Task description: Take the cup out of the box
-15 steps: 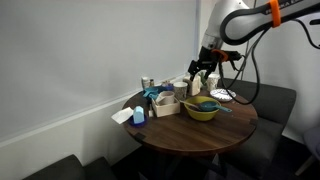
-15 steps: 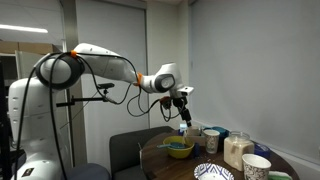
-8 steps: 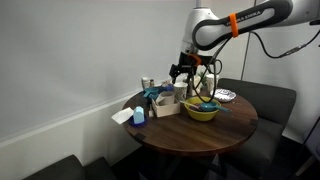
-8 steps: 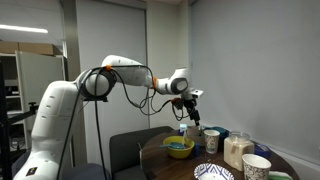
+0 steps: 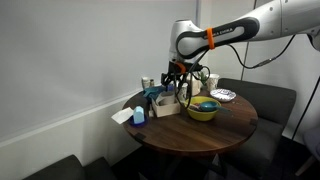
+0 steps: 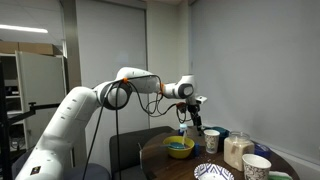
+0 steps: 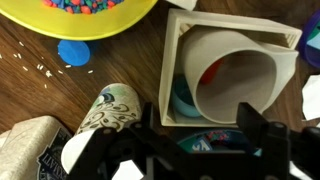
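Hovering over a round wooden worktop (image 7: 30, 85), the hand (image 7: 200, 145) shows at 6 o'clock in the wrist view, its two dark fingers (image 7: 252, 128) spread wide and holding nothing.

At 8 o'clock in that view lies a pale jar (image 7: 28, 150). Just beside it, toward the centre, stands a white paper cup with a dark swirling pattern (image 7: 108, 115). A small blue disc (image 7: 73, 52) lies flat on the wood at 10 o'clock. Above it, at 11 o'clock, sits the yellow-green bowl (image 7: 60, 20), filled with coloured beads.

The box (image 7: 172, 60) fills the area from 12 to 3 o'clock, its top open. The cup (image 7: 225, 50) is inside it, tilted, with its wide mouth turned toward 4 o'clock and its narrower base toward 11 o'clock. Something blue shows beneath it and something red inside it; what they are is unclear. The spread fingers sit at the box's near edge, apart from the cup.

In an exterior view, a flat white sheet of paper and a small blue cup (image 5: 139, 116) sit at the worktop's 9 o'clock side. The box follows, with the arm's hand above it, and the bowl is at 3 o'clock of the box.
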